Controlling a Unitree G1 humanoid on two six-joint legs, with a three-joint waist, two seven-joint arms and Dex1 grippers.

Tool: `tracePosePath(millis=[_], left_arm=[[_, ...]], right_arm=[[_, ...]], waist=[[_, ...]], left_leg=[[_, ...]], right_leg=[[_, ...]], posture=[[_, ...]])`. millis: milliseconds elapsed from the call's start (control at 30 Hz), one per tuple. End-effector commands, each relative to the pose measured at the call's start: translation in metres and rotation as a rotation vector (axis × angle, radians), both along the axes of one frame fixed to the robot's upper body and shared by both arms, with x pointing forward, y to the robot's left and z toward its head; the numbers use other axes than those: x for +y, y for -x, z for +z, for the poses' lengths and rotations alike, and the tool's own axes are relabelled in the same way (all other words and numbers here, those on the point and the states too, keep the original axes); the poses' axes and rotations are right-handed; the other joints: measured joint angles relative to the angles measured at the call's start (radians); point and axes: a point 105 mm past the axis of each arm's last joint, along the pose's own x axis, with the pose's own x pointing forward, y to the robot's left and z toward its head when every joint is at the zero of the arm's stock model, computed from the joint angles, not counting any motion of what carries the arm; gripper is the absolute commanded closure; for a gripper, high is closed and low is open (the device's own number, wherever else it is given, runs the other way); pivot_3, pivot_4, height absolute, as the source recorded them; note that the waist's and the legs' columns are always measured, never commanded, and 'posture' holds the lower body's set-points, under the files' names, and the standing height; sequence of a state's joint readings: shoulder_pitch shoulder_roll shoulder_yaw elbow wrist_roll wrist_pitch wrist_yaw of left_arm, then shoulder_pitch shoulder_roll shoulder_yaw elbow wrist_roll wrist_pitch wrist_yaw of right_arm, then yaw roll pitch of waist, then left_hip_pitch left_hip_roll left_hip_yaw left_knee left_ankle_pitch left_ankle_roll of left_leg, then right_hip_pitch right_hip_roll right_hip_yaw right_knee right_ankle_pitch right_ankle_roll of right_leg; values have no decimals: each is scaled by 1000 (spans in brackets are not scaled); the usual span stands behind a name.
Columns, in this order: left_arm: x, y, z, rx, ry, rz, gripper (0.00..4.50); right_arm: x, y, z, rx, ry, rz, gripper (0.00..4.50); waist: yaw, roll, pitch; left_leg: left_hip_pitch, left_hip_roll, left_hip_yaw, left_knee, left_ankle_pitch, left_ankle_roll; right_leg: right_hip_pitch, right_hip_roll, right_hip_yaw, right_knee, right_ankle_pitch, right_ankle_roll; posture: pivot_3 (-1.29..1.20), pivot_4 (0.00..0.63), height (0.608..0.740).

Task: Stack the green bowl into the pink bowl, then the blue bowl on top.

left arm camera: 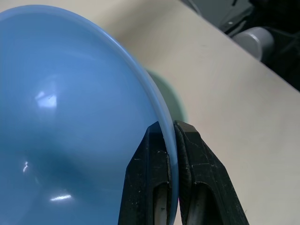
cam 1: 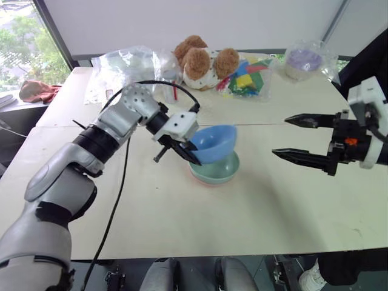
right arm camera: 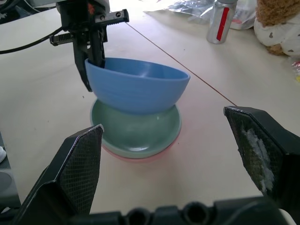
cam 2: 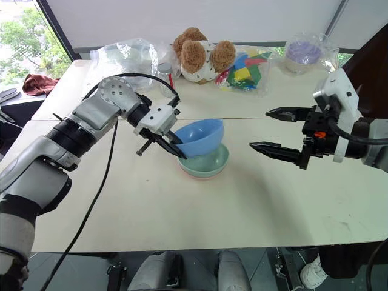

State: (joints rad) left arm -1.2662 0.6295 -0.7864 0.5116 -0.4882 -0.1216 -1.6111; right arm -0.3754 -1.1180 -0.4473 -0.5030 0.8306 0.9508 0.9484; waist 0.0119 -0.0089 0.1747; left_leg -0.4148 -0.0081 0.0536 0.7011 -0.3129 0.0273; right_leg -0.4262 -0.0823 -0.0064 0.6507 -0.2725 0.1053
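Left gripper (cam 1: 185, 151) clamped on rim of round sky-blue plastic bowl (cam 1: 213, 143), bowl tilted, held over stack. Round mint-green plastic bowl (cam 1: 216, 171) nested in salmon-pink plastic bowl (right arm camera: 138, 157) (only pink rim edge shows) mid-table. Right gripper (cam 1: 292, 137) spread wide, empty, beside stack. No legible writing.

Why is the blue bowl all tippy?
The blue bowl is tilted because the left pincer pinches its rim on one side, holding it above the green bowl, which sits in the pink bowl. It isn't nested flat yet.
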Motion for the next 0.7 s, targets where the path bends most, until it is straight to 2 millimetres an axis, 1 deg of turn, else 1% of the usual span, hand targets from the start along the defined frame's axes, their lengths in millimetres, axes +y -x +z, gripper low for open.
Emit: tracePosePath(millis=[33, 67, 133, 167, 200, 233, 300, 367, 400, 467, 500, 567, 633, 700], left_arm=[[-5, 8, 9, -30, 4, -59, 4461], [-5, 8, 8, -29, 0, -62, 4461], [-5, 8, 3, -36, -21, -65, 3779], [-4, 7, 1, -41, -31, -64, 3569], [-4, 6, 0, -46, -40, -64, 2951], [-4, 5, -2, -58, -47, -66, 2521], [-4, 2, -4, -83, -51, -65, 1430], [-4, 0, -2, -98, -39, -65, 452], [-5, -1, 1, -100, -18, -62, 42], [-7, -2, 15, -91, 50, -45, 42], [-8, -3, 26, -83, 101, -28, 42], [-6, -6, 41, -70, 173, 6, 42], [7, -12, 63, -65, 266, 82, 42], [26, -12, 79, -35, 329, 152, 42]], right_arm=[[1, 5, 12, -59, 11, -2, 0], [1, 5, 12, -60, 11, -3, 0], [1, 4, 12, -61, 12, -4, 0], [1, 4, 12, -61, 12, -5, 0], [2, 4, 12, -62, 11, -5, 0], [2, 4, 12, -63, 11, -6, 0], [2, 3, 12, -64, 10, -6, 0], [2, 3, 12, -64, 10, -7, 0], [2, 3, 12, -63, 9, -7, 0], [2, 3, 11, -59, 10, -6, 0], [1, 3, 10, -53, 16, -8, 0], [0, 3, 6, -42, 29, -11, 0], [-1, 1, 3, -34, 37, -9, 0], [-1, 1, 0, -27, 45, -4, 0]], waist=[[-1, 0, 0], [-1, 0, 0], [-1, 0, 0], [-1, 0, 0], [-1, 0, 0], [-1, 0, 0], [-1, 0, 0], [-1, 0, 0], [-1, 0, 0], [1, 0, 0], [0, 0, 0], [0, 0, 0], [-1, 0, 0], [-9, 0, 0]], left_leg=[[0, 0, 0, 0, 0, 0], [0, 0, 0, 0, 0, 0], [0, 0, 0, 0, 0, 0], [0, 0, 0, 0, 0, 0], [0, 0, 0, 0, 0, 0], [0, 0, 0, 0, 0, 0], [0, 0, 0, 0, 0, 0], [0, 0, 0, 0, 0, 0], [0, 0, 0, 0, 0, 0], [0, 0, 0, 0, 0, 0], [0, 0, 0, 0, 0, 0], [0, 0, 0, 0, 0, 0], [0, 0, 0, 0, 0, 0], [0, 0, 0, 0, 0, 0]], right_leg=[[0, 0, 0, 0, 0, 0], [0, 0, 0, 0, 0, 0], [0, 0, 0, 0, 0, 0], [0, 0, 0, 0, 0, 0], [0, 1, 0, 0, 0, 0], [0, 1, 0, 0, 0, 0], [0, 1, 0, 0, 0, 0], [0, 1, 0, 0, 0, 0], [0, 1, 0, 0, 0, 0], [0, 1, -1, 0, 0, 0], [0, 1, -1, 0, 0, 0], [0, 1, -1, 0, 0, 0], [0, 1, -1, 0, 0, 0], [0, 1, -1, 0, 0, 0]], posture=[[0, 150, 740], [0, 150, 740], [0, 150, 740], [0, 150, 740], [0, 150, 740], [0, 150, 740], [0, 150, 740], [0, 150, 740], [0, 150, 740], [0, 150, 740], [0, 150, 740], [0, 150, 740], [0, 150, 740], [0, 150, 740]])
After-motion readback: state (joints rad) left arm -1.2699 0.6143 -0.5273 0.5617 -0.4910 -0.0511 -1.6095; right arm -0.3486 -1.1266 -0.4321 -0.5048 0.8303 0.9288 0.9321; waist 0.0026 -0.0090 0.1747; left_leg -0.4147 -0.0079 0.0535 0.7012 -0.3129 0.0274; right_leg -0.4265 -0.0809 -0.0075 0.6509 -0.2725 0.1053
